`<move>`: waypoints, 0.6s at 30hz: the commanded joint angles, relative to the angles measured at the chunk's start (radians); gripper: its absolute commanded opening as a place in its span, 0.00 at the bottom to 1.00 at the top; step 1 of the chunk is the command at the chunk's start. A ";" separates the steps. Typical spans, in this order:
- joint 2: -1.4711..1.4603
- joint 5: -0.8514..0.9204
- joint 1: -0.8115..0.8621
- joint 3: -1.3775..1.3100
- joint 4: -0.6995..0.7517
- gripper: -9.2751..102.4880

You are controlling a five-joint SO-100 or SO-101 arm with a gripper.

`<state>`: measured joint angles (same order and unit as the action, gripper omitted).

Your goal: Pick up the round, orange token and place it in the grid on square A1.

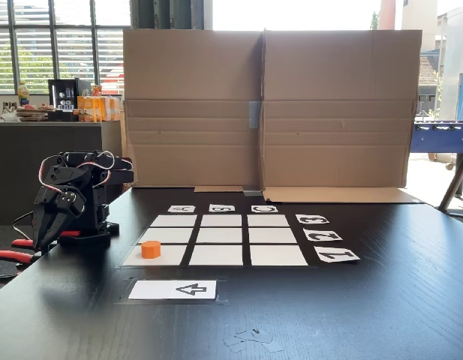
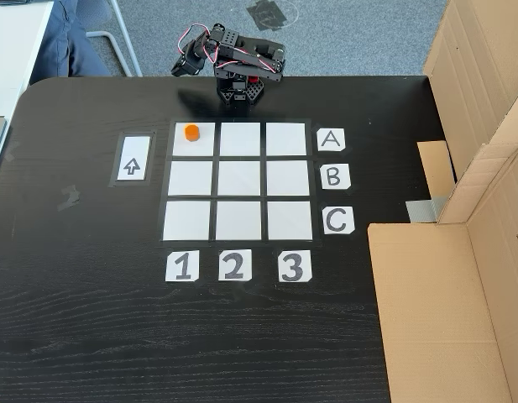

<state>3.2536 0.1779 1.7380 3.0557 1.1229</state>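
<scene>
The round, orange token [image 1: 150, 249] [image 2: 191, 132] stands upright on square A1 [image 1: 171, 257] [image 2: 201, 148], the corner cell of the grid [image 1: 221, 235] [image 2: 239, 178] in row A and column 1. It sits toward that cell's edge nearest the arm. My gripper [image 1: 42, 241] [image 2: 181, 69] is folded back at the arm's base beside the grid. It points down at the table edge, its jaws look shut and it holds nothing. It is well apart from the token.
A white card with a black arrow [image 1: 173, 289] [image 2: 132, 159] lies beside column 1. A tall cardboard wall [image 1: 265, 109] [image 2: 485, 126] borders the table past column 3. Red-handled tools [image 1: 13, 251] lie by the arm's base. A seated person's leg [image 2: 65, 42] shows beyond the table.
</scene>
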 commanded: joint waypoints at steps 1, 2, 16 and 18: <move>0.005 -0.008 0.035 0.002 0.006 0.08; 0.006 -0.008 0.035 0.002 0.006 0.08; 0.049 -0.005 0.038 0.002 0.018 0.08; 0.049 -0.008 0.040 0.002 0.018 0.08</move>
<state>3.3011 0.1779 1.7380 3.0557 1.1397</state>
